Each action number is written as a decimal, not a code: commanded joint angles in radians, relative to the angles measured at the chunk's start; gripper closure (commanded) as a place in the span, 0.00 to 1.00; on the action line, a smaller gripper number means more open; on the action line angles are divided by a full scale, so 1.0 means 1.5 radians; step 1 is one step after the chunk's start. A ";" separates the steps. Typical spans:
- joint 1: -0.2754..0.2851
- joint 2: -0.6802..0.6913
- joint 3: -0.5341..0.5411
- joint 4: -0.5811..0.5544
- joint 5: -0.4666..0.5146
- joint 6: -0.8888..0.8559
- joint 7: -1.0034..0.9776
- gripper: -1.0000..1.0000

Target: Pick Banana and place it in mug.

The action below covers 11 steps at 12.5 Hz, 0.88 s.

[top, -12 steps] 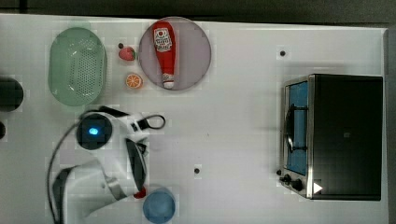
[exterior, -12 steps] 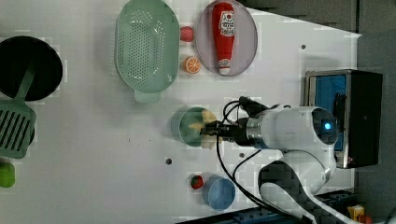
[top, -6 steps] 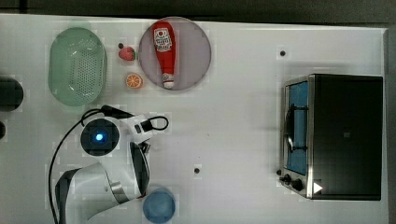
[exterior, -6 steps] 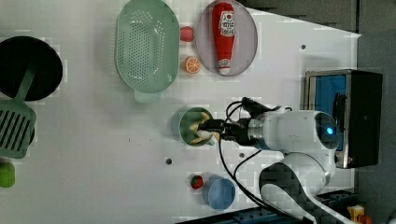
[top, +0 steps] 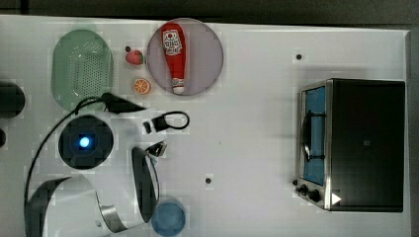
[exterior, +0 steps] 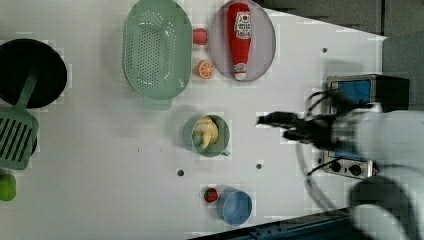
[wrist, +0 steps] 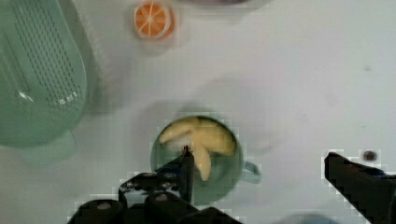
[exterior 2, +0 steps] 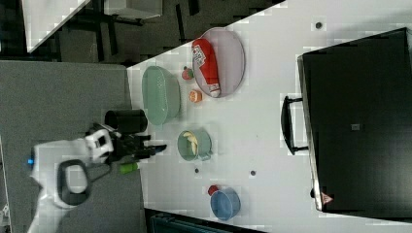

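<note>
The pale-yellow banana (exterior: 207, 133) lies inside the small sage-green mug (exterior: 224, 145), which stands upright on the white table. In the wrist view the banana (wrist: 201, 139) rests curled in the mug (wrist: 236, 175), with the handle to one side. My gripper (wrist: 258, 156) is open and holds nothing; one dark fingertip (wrist: 187, 161) hangs over the mug's rim, the other well off to the side. My gripper (exterior: 276, 126) shows in the left view to the mug's right, apart from it. In the right view it (exterior 2: 156, 146) hovers beside the mug (exterior 2: 203, 145).
A pale-green colander (exterior: 157, 50), a strawberry (exterior: 200, 36), an orange slice (exterior: 205, 69) and a ketchup bottle (exterior: 239, 37) on a plate (exterior: 266, 50) lie beyond the mug. A blue cup (exterior: 236, 206) stands nearer, a toaster oven (top: 356, 143) at the top view's right.
The jaws opened and let the banana go into the mug. The gripper then drew back from the mug, toward the left view's right.
</note>
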 commanded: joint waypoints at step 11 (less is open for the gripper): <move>-0.041 -0.095 -0.265 0.216 -0.049 -0.335 0.012 0.00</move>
